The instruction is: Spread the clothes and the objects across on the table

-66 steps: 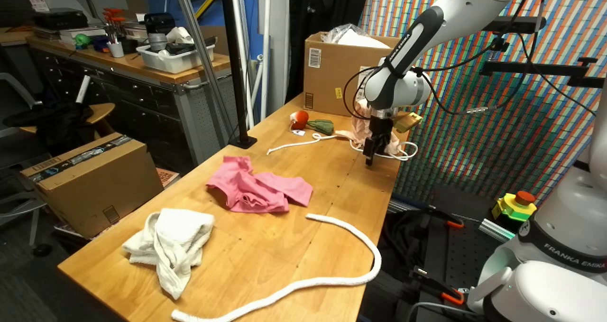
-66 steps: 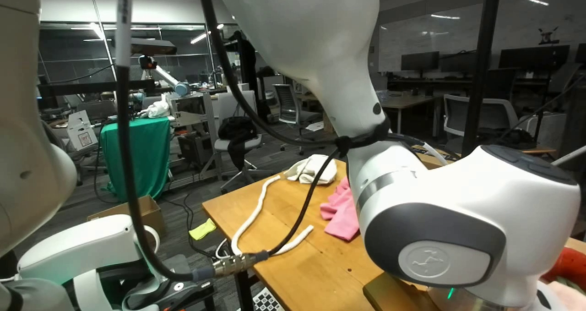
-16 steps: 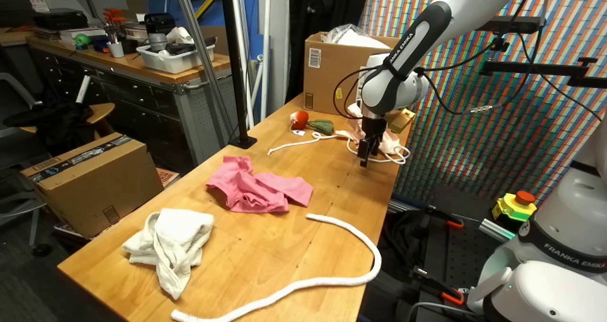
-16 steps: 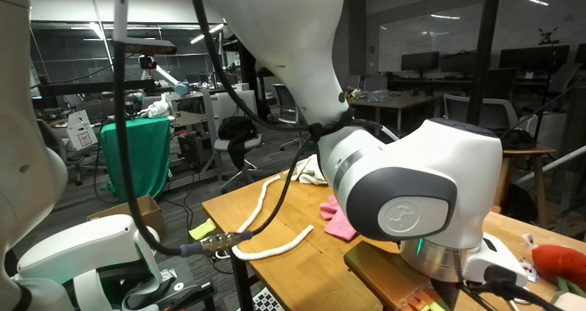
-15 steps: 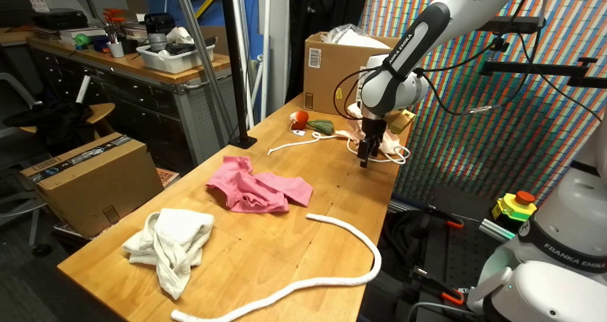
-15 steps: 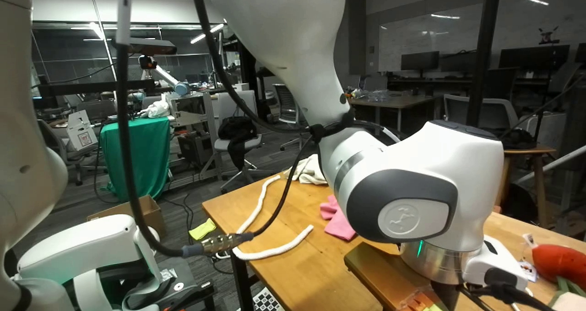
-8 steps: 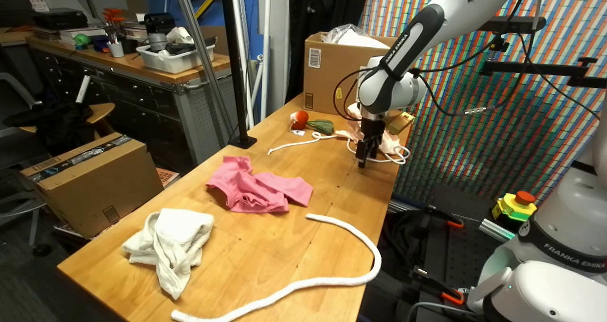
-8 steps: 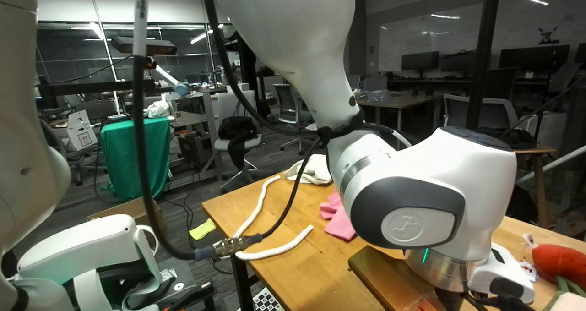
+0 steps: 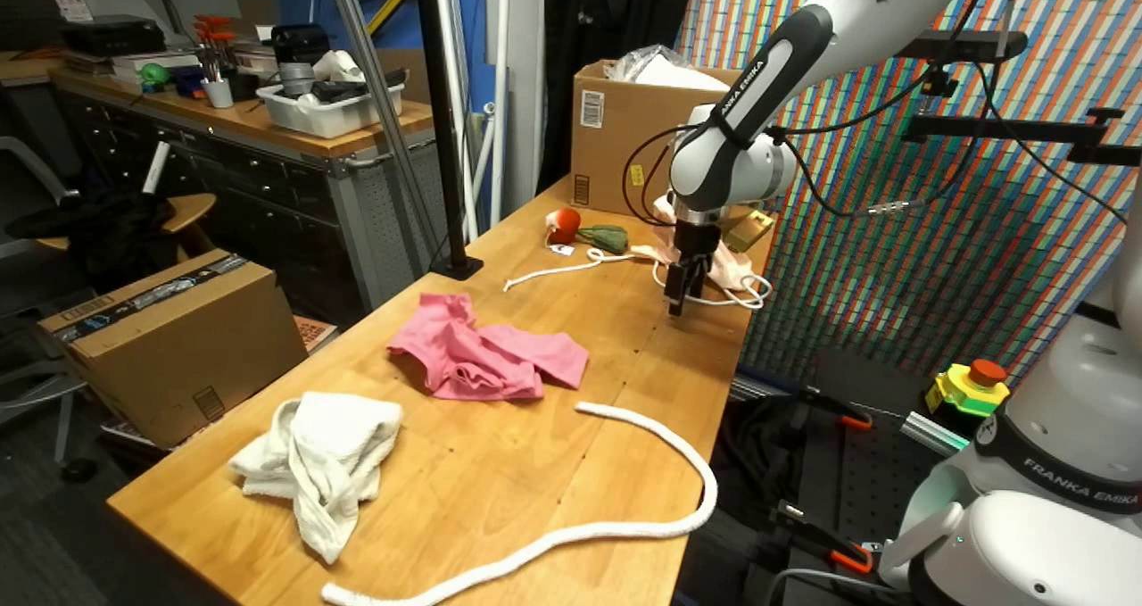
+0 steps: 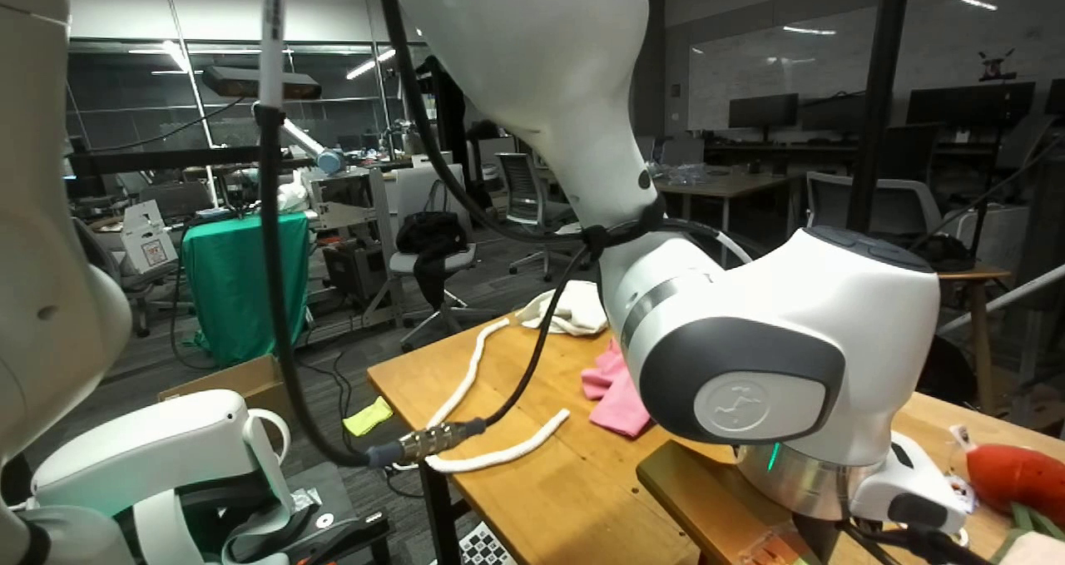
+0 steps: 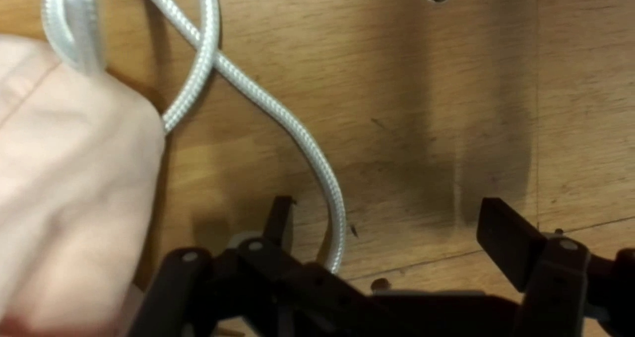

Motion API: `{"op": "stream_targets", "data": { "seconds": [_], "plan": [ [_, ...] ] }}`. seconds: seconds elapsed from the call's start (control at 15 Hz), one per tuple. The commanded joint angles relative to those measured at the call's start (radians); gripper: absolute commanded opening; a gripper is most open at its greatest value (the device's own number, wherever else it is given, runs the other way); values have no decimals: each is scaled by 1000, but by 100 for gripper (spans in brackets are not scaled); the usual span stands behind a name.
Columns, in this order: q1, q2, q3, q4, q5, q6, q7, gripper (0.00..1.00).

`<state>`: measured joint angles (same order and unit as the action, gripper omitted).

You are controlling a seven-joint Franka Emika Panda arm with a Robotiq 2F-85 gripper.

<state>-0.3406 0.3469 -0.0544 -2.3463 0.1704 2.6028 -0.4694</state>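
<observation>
My gripper [image 11: 388,200] stands open low over the table [image 9: 500,463]. In the wrist view a thin white cord [image 11: 317,161] runs between its jaws, nearer the left finger, with nothing gripped. A beige cloth piece [image 11: 74,178] lies to the left, with loops of the cord beside it. In an exterior view a red item [image 9: 564,226] and a green one [image 9: 607,237] lie past the cord's free end. Crumpled pink cloth [image 9: 491,356] rests mid-table, and a bunched cream-white cloth [image 9: 326,463] lies near the closer end. The long white rope [image 9: 616,528] curves along one edge.
A large cardboard box [image 9: 624,142] stands at the far end of the table, behind the gripper. A black post [image 9: 455,262] rises at the table's long edge. The robot's base [image 9: 1062,436] is beyond the opposite edge. Black cables [image 10: 549,315] hang from the arm.
Over the last second my open gripper has shifted slightly left in an exterior view. Compared with several seconds ago, the cord's looped end lies a little further left. The pink and cream-white cloths and long rope are unmoved.
</observation>
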Motion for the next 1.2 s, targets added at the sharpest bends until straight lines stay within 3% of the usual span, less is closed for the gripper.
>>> {"op": "stream_targets", "data": {
  "seconds": [0.0,0.4,0.47,0.53,0.6,1.0,1.13],
  "plan": [
    [-13,19,22,29,27,-17,-38,87],
    [-26,38,42,37,57,-29,-74,94],
    [-29,45,45,39,63,-30,-79,85],
    [-32,50,48,41,68,-29,-83,69],
    [-36,57,53,45,73,-32,-89,66],
    [-36,54,66,51,102,-65,-114,18],
    [-35,52,67,53,106,-73,-120,7]
  ]
}}
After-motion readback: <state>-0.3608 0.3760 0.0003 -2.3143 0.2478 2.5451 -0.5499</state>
